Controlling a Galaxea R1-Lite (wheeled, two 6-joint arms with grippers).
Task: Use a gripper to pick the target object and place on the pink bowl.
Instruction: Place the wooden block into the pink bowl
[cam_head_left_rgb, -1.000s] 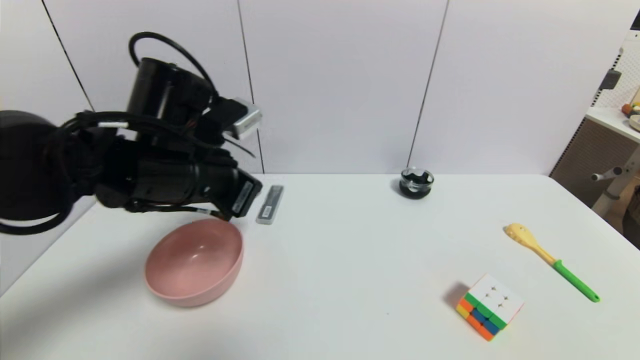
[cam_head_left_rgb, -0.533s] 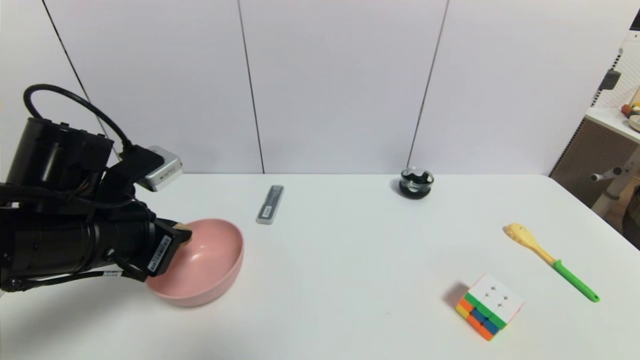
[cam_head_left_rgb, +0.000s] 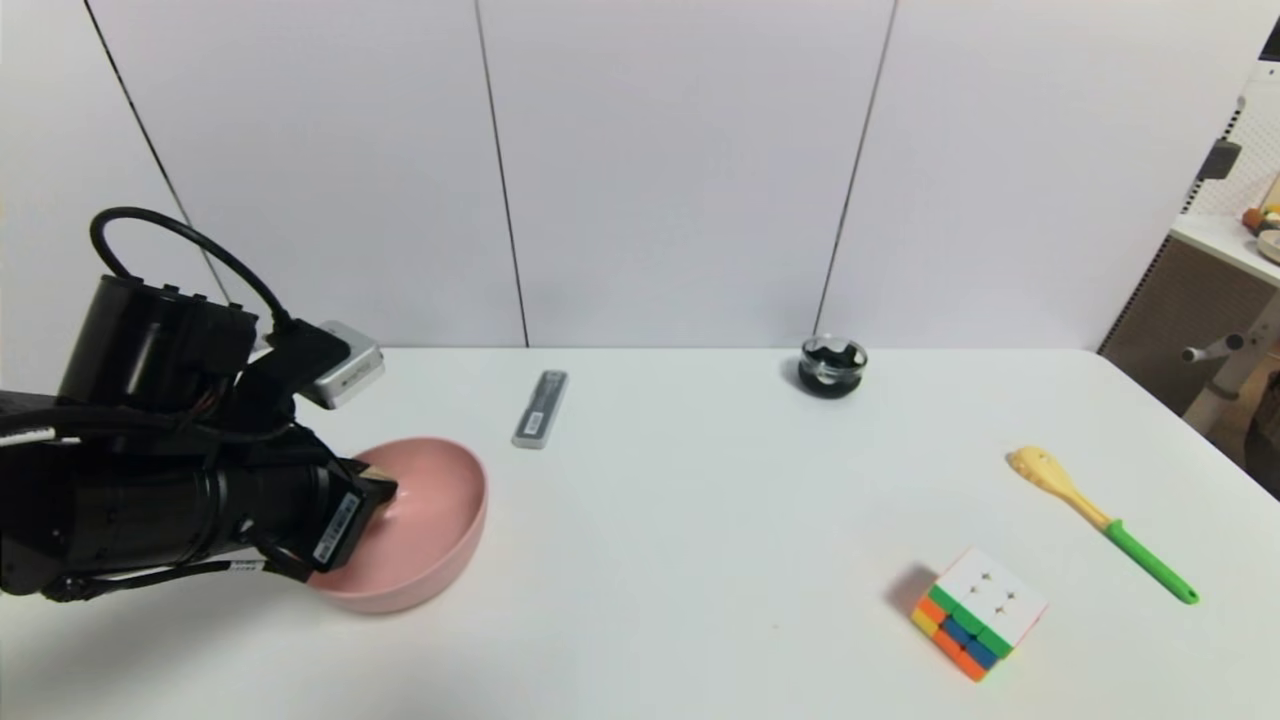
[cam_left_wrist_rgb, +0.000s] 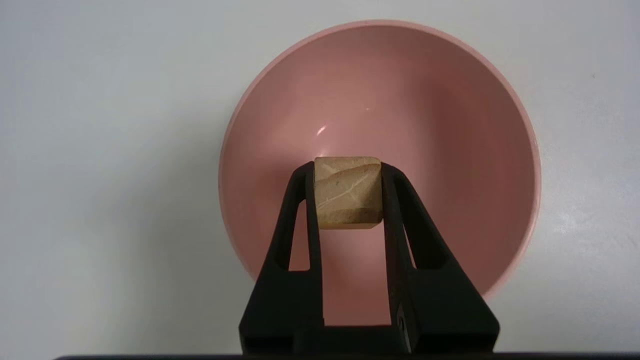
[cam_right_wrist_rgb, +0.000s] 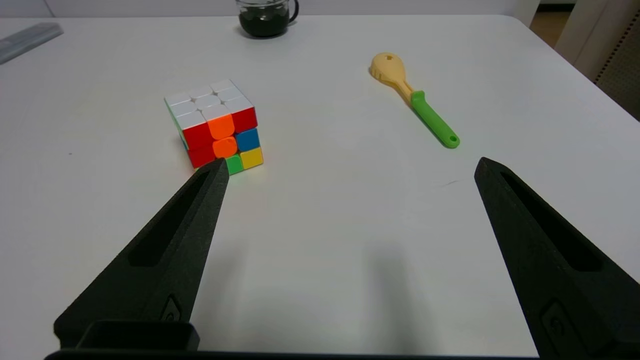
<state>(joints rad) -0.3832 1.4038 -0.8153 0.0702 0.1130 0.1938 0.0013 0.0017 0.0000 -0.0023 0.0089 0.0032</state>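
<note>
— Where's the right gripper?
— Parked, nearest us over the white table, its fingers spread wide with nothing between them.
— And the left gripper?
— At work above the pink bowl, grasping the wooden cube by two opposite sides.
— Why like that?
— Flat faces give the fingertips a square bite, I'd judge, and pointing down into the bowl means a short, tame drop once they part. The bowl sits upright with its mouth open, ready to receive.
— The rest?
— The puzzle cube is well apart from the bowl, then the spoon; farther off are the grey case and the glass mug (none of them wanted here, I'd say).
— How does the cube itself look?
— Plain light brown, slightly rounded at the corners, with darker grain curving over it and pale scratch-like lines. It's between the fingertips, over the bowl's inside; whether it touches the bottom, I can't tell.
</note>
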